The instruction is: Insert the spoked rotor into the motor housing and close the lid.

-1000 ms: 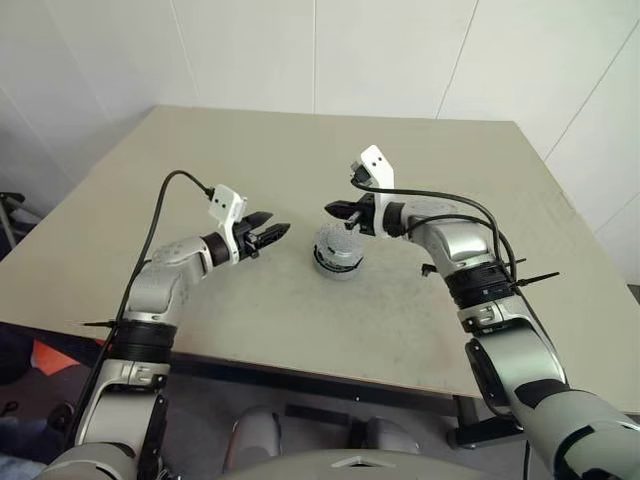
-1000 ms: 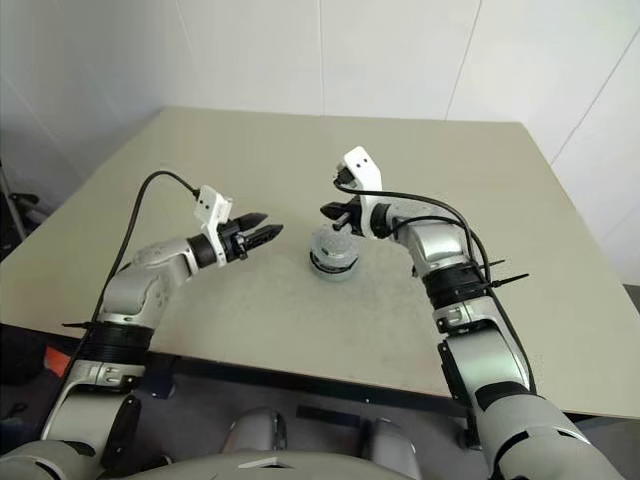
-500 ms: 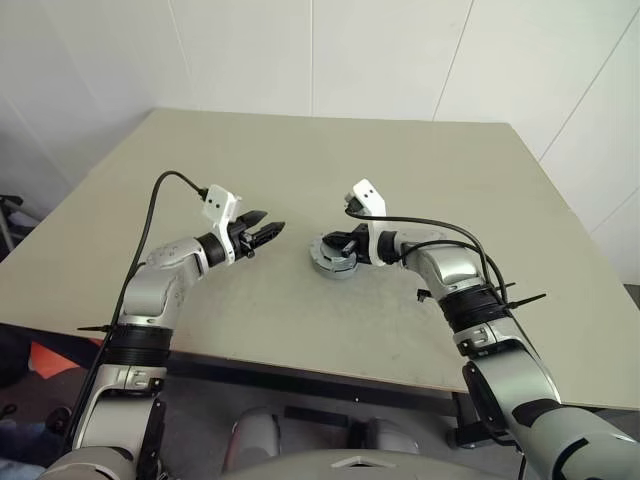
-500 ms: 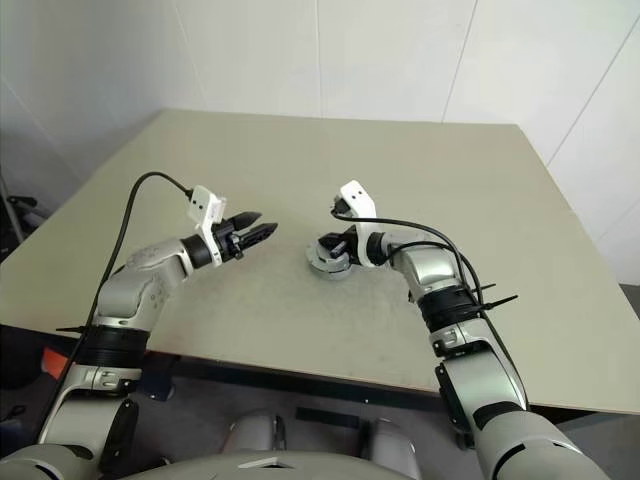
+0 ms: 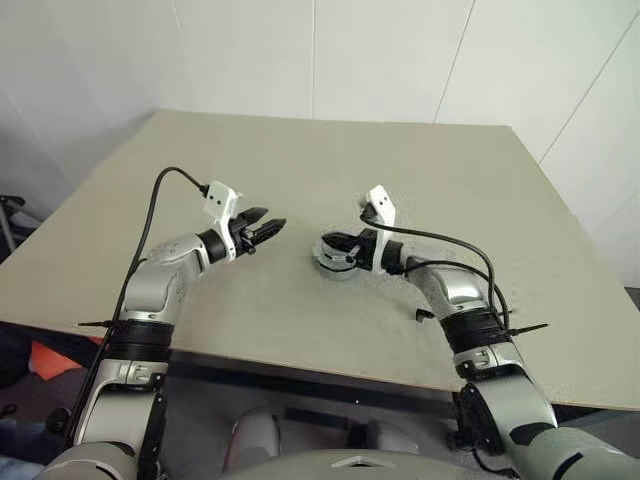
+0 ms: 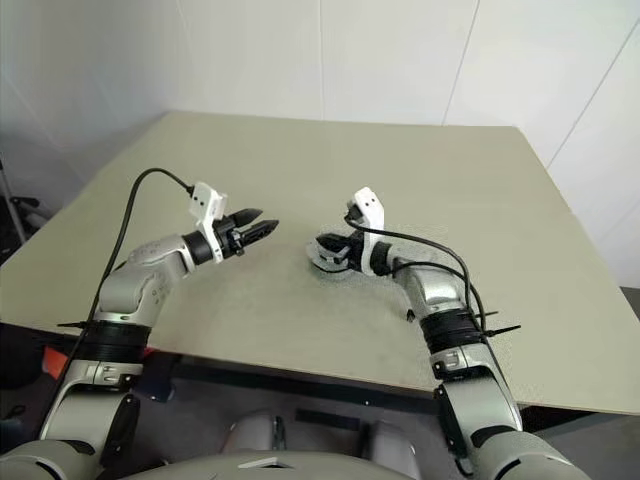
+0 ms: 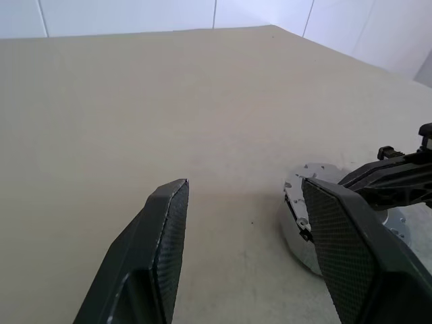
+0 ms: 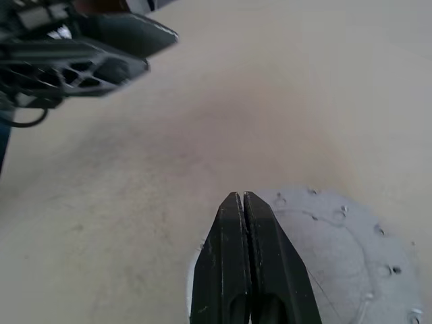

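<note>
Lid (image 8: 351, 250) sat on housing (image 5: 337, 262) mid-table (image 5: 300, 170); right gripper (image 8: 241, 200) clenched empty over it, left gripper (image 7: 243, 196) released, holding nothing.

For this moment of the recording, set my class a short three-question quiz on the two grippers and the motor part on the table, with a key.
1. True or false: the right gripper has its fingers pressed together.
2. Which gripper has its fingers spread apart with nothing between them? A) the left gripper B) the right gripper C) both
3. Fill in: the round metal assembly, topped by the lid, sits on the ____.

Key
1. True; in the right wrist view the two fingers meet with no gap, above the lid.
2. A; the left wrist view shows bare table between the fingers.
3. Table.
</note>
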`<state>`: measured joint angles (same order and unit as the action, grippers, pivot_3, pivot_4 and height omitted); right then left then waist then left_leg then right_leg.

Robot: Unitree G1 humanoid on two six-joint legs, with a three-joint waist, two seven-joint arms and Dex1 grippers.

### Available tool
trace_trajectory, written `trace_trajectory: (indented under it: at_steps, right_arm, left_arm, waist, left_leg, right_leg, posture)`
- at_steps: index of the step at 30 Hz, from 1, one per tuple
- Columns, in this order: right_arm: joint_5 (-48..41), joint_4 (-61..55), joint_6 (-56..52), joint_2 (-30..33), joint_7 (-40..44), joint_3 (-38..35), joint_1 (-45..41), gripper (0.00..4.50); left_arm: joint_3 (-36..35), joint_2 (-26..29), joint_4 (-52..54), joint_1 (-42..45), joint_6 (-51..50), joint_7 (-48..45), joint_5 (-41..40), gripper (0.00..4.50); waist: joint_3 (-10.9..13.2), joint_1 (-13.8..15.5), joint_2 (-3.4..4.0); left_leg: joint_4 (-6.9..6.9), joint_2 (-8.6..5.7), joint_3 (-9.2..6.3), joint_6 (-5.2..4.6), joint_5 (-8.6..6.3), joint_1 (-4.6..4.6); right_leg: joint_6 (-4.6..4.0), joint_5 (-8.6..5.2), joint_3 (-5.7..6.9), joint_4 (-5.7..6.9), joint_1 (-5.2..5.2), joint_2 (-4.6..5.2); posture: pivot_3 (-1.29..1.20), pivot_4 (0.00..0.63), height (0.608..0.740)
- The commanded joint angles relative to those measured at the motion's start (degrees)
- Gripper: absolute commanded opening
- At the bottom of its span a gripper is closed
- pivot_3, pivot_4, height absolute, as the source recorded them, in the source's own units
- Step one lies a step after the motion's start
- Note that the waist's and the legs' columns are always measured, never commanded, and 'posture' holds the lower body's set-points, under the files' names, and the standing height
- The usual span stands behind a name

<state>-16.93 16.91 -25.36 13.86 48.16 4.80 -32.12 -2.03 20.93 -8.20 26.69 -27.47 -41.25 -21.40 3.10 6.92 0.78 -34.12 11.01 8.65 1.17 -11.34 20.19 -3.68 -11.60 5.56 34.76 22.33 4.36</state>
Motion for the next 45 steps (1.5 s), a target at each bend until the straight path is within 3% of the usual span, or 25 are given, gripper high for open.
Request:
trace_trajectory:
  at_steps: [1,5,16,29,38,43,45]
  right_arm:
    - [-0.54,-1.69,2.13,0.83,0.56,-1.09,-1.20,0.01]
    - [3.35,0.31,7.47,1.63,0.35,1.51,-0.04,0.89]
    - [5.00,5.83,10.48,-0.28,-1.66,1.02,-0.76,4.48]
    - [9.94,12.25,14.70,-0.33,-2.98,3.64,0.40,4.48]
    - [14.27,19.93,26.96,-0.06,-4.15,5.36,-0.05,4.48]
    - [13.83,21.46,28.10,0.20,-3.21,5.04,-0.53,3.28]
    - [13.66,21.62,28.01,0.42,-2.68,4.93,-0.64,3.11]
  left_arm:
    - [0.06,0.09,1.13,0.85,0.76,-0.64,-0.22,2.82]
    - [0.36,0.17,0.97,1.08,0.61,-0.92,-0.06,2.82]
    - [0.48,0.98,1.38,1.01,0.04,-1.55,0.12,2.82]
    - [0.54,1.66,1.40,1.09,-0.16,-1.25,0.07,2.82]
    - [0.32,2.16,0.95,1.38,-0.10,-1.02,0.11,2.82]
    - [0.04,2.46,0.50,1.51,0.02,-0.90,0.12,2.82]
    - [-0.01,2.49,0.26,1.61,0.11,-0.77,0.14,2.82]
  waist:
    - [0.00,-0.05,0.00]
    - [0.00,-0.04,0.00]
    - [0.01,-0.50,-0.01]
    - [0.01,-1.51,-0.01]
    - [0.01,-1.62,-0.02]
    - [0.00,-1.60,-0.02]
    - [0.01,-1.61,-0.02]
  left_leg:
    - [0.01,0.01,0.00,0.01,0.01,-0.01]
    - [0.05,-0.01,0.02,0.01,0.00,0.01]
    - [0.05,-0.01,0.02,-0.04,-0.03,-0.02]
    - [0.05,-0.01,0.02,-0.06,-0.04,-0.08]
    - [0.04,-0.01,0.02,-0.05,-0.04,-0.28]
    - [0.03,-0.02,0.02,-0.05,-0.04,-0.30]
    - [0.02,-0.03,0.02,-0.05,-0.04,-0.31]
  right_leg:
    - [-0.01,0.00,0.00,0.00,0.00,-0.01]
    - [-0.01,-0.02,0.00,-0.04,0.02,0.00]
    - [0.00,-0.02,0.00,-0.04,0.00,0.00]
    - [0.00,-0.02,-0.01,-0.04,-0.04,0.00]
    - [0.01,-0.03,-0.01,-0.05,-0.22,0.00]
    - [0.01,-0.03,-0.02,-0.06,-0.25,0.00]
    - [0.01,-0.03,-0.02,-0.07,-0.27,0.01]
  posture:
    - [0.00,0.000,0.740]
    - [0.00,0.000,0.740]
    - [0.00,0.000,0.740]
    - [0.00,0.000,0.740]
    - [0.00,0.000,0.740]
    - [0.00,0.000,0.740]
    - [0.00,0.000,0.740]
